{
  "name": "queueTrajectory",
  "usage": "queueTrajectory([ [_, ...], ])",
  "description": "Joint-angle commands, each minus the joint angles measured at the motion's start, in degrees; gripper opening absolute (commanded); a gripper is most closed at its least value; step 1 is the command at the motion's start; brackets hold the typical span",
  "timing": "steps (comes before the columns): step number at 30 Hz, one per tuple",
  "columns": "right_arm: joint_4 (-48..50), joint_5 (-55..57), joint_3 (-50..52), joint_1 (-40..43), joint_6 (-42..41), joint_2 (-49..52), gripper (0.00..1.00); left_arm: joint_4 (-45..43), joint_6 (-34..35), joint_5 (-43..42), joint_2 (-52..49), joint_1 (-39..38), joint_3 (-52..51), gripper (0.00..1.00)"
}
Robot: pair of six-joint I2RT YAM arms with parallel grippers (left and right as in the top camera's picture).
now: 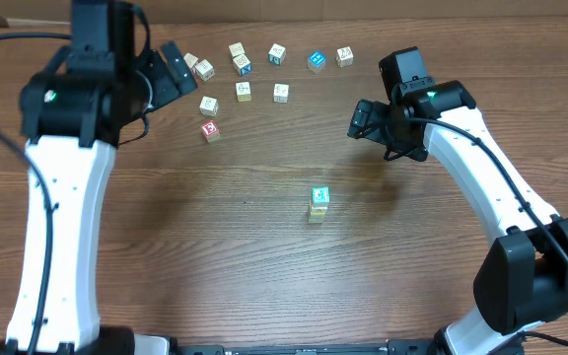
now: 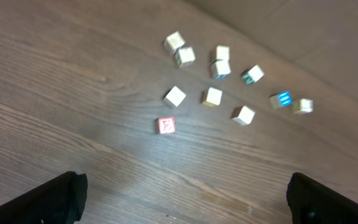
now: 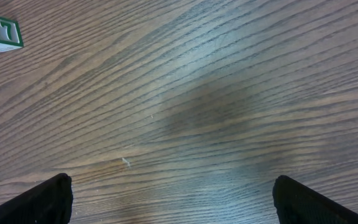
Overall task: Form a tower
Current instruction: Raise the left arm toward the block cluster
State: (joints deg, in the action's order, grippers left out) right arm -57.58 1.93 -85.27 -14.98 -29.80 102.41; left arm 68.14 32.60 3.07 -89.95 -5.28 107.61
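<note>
Letters on loose cubes (image 2: 213, 96) blurred, unreadable; tower (image 3: 0, 33) cut off at frame edge.

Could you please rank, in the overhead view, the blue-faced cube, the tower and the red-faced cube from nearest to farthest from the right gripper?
From the right gripper, which is open:
1. The blue-faced cube, up at the back of the table, in the loose cluster.
2. The tower, toward the front, mid-table.
3. The red-faced cube, far across, near the left gripper.

Dark brown wood-grain table (image 1: 215, 256) under soft glare, pale cardboard-coloured strip (image 1: 264, 10) along its far edge.
</note>
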Motion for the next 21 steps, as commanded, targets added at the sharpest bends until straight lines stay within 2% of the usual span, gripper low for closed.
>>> queueTrajectory([
  [1, 0.33, 0.59, 0.15, 0.28, 0.2, -0.04, 1.0, 0.33, -0.9, 0.48, 0.5, -0.15, 0.52, 1.0],
  [5, 0.33, 0.59, 0.15, 0.28, 0.22, -0.04, 1.0, 0.26, -0.92, 0.48, 0.42, 0.02, 0.46, 0.99],
  [8, 0.33, 0.59, 0.15, 0.28, 0.22, -0.04, 1.0, -4.13, -0.92, 0.48, 0.46, -0.04, 0.07, 1.0],
  [10, 0.33, 0.59, 0.15, 0.28, 0.22, -0.04, 1.0, -10.75, -0.92, 0.48, 0.46, -0.04, -1.05, 0.99],
  [16, 0.33, 0.59, 0.15, 0.28, 0.22, -0.04, 1.0, -47.52, -0.9, 0.48, 0.48, -0.04, -8.96, 1.0],
  [18, 0.33, 0.59, 0.15, 0.28, 0.2, -0.04, 1.0, -53.62, -0.92, 0.48, 0.52, -0.04, -11.28, 0.99],
  [21, 0.33, 0.59, 0.15, 0.28, 0.22, -0.04, 1.0, -57.44, -0.92, 0.48, 0.9, -0.04, -13.94, 1.0],
])
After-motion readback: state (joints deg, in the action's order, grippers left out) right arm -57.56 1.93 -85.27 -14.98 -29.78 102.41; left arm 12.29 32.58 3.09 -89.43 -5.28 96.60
